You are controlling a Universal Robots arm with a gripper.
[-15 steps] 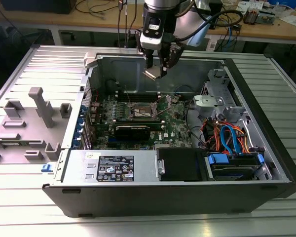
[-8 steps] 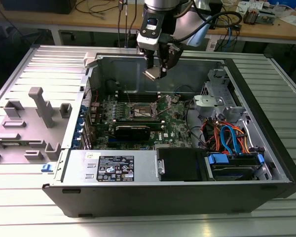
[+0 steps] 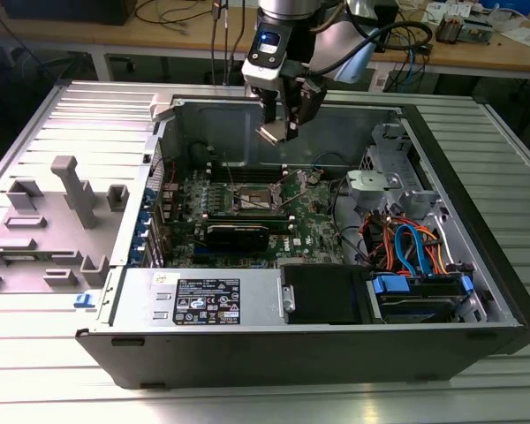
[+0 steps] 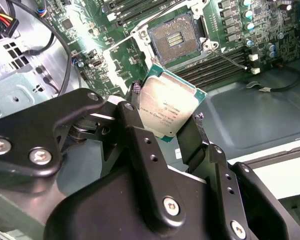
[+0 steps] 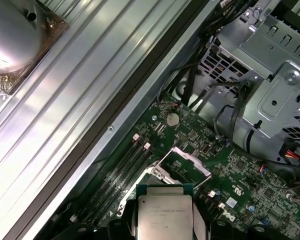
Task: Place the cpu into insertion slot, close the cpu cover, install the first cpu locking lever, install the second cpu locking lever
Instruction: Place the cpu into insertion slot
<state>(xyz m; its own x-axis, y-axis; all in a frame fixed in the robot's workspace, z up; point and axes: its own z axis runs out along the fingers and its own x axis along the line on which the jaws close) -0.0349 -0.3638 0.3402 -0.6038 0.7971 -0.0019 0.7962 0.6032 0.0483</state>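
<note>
Ribbed metal surface (image 3: 336,402) carries open computer case (image 3: 291,358). Claw (image 4: 166,104) pinching cpu (image 4: 171,112) in air above the board. Insertion slot (image 4: 174,39) bare, cpu cover (image 5: 190,161) raised. All four steps left.

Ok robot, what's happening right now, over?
Gripper shut on flat square silver-topped cpu, held above green circuit board. Dark square silver-framed insertion slot empty. Nothing lying across it.
</note>
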